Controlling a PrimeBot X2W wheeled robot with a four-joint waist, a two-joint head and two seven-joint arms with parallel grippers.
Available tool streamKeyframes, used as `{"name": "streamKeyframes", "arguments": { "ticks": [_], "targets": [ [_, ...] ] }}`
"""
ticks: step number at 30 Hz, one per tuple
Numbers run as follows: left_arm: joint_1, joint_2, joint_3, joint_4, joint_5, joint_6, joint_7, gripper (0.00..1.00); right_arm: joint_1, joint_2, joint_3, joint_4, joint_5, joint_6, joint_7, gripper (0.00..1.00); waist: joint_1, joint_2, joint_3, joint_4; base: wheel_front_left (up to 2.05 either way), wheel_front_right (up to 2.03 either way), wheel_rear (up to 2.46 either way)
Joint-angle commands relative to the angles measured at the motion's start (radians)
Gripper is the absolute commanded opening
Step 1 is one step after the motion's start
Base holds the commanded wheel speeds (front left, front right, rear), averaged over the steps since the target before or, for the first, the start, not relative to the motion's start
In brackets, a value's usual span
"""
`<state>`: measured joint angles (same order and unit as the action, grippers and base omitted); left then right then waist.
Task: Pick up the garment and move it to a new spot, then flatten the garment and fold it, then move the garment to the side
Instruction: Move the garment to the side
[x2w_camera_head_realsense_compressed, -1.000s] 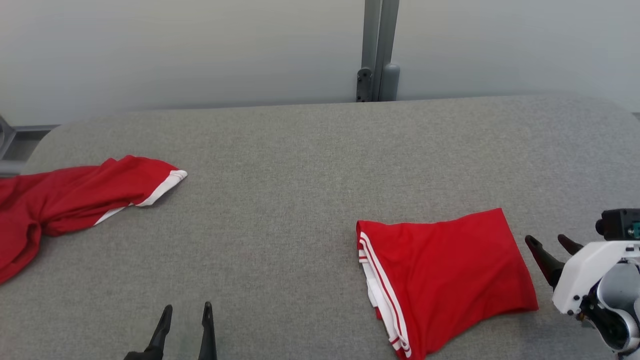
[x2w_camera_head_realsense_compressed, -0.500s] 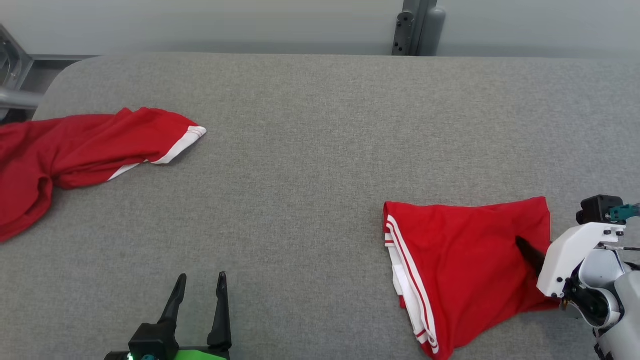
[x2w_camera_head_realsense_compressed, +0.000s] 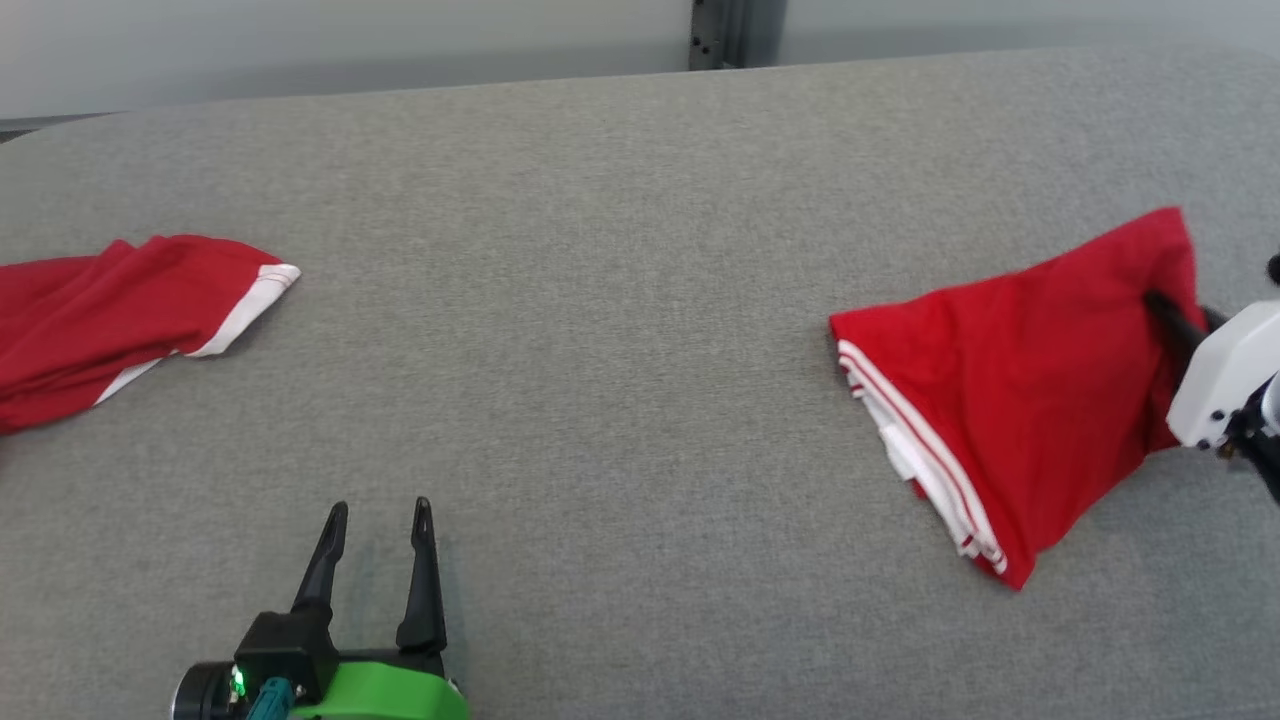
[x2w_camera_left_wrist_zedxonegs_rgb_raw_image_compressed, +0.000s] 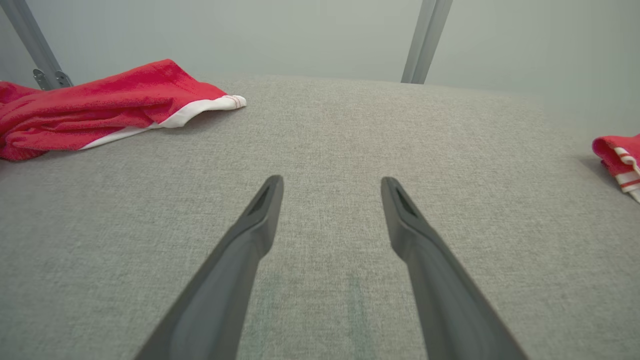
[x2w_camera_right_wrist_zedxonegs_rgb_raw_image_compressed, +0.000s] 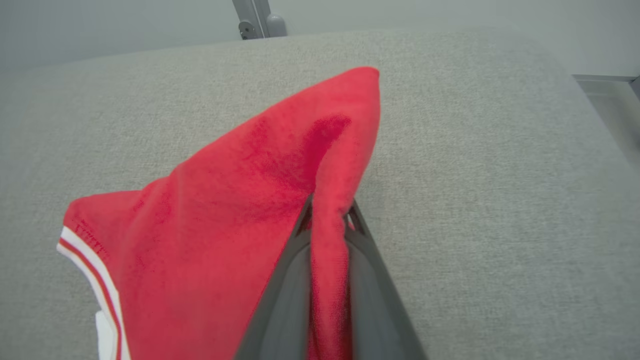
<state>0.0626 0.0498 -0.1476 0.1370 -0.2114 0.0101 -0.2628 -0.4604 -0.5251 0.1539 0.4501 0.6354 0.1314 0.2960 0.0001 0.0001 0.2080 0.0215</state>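
The folded red garment (x2w_camera_head_realsense_compressed: 1010, 370) with white-striped edges lies at the right of the grey table, its right edge lifted. My right gripper (x2w_camera_head_realsense_compressed: 1175, 320) is shut on that edge; in the right wrist view the red garment (x2w_camera_right_wrist_zedxonegs_rgb_raw_image_compressed: 240, 200) is pinched between the two dark fingers (x2w_camera_right_wrist_zedxonegs_rgb_raw_image_compressed: 295, 280) of the right gripper (x2w_camera_right_wrist_zedxonegs_rgb_raw_image_compressed: 327, 215) and rises into a peak. Near the front left, my left gripper (x2w_camera_head_realsense_compressed: 380, 515) stands open over bare table, and in the left wrist view the left gripper (x2w_camera_left_wrist_zedxonegs_rgb_raw_image_compressed: 332, 182) has nothing between its fingers. The garment's striped corner (x2w_camera_left_wrist_zedxonegs_rgb_raw_image_compressed: 617, 160) shows at that view's right edge.
A second red garment with a white cuff (x2w_camera_head_realsense_compressed: 120, 320) lies crumpled at the table's far left, also seen as a red heap (x2w_camera_left_wrist_zedxonegs_rgb_raw_image_compressed: 100, 107). A grey post (x2w_camera_head_realsense_compressed: 725, 30) stands behind the table's back edge. The table's right edge (x2w_camera_right_wrist_zedxonegs_rgb_raw_image_compressed: 595, 115) is near the right gripper.
My right gripper has moved onto the folded garment's right edge and shut on it, lifting that edge. The head camera has shifted. The left gripper stays open.
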Motion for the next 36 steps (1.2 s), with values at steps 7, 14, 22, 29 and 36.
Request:
{"name": "streamKeyframes", "arguments": {
  "ticks": [7, 14, 22, 29, 36],
  "targets": [
    [-0.152, 0.003, -0.021, 0.006, 0.078, -0.034, -0.001, 1.0, -0.195, -0.086, -0.077, 0.121, -0.046, -0.001, -0.115, 0.0, -0.0001, -0.0001, 0.237, -0.167, 0.0, 0.0, 0.0],
    [-0.201, 0.003, -0.047, 0.012, 0.099, -0.029, -0.001, 1.0, -0.339, -0.143, -0.168, 0.325, -0.159, -0.001, -0.251, 0.39, -0.0001, -0.0001, 0.313, -0.112, 0.0, 0.0, 0.0],
    [-0.142, 0.003, -0.049, 0.011, 0.058, 0.001, 0.0, 1.0, -0.413, -0.106, -0.178, 0.439, -0.306, -0.001, -0.508, 1.0, -0.0001, -0.0001, 0.254, -0.071, 0.0, 0.0, 0.0],
    [-0.104, 0.003, -0.067, -0.002, 0.016, 0.02, -0.001, 1.0, -0.362, -0.065, -0.073, 0.358, -0.323, -0.001, -0.556, 1.0, -0.0001, -0.0001, 0.135, -0.049, 0.0, 0.0, 0.0],
    [-0.035, 0.003, -0.055, -0.005, -0.015, 0.035, -0.001, 1.0, -0.166, -0.032, -0.037, 0.13, -0.291, -0.001, -0.561, 1.0, -0.0001, -0.0001, -0.023, 0.007, 0.0, 0.0, 0.0]
  ]
}}
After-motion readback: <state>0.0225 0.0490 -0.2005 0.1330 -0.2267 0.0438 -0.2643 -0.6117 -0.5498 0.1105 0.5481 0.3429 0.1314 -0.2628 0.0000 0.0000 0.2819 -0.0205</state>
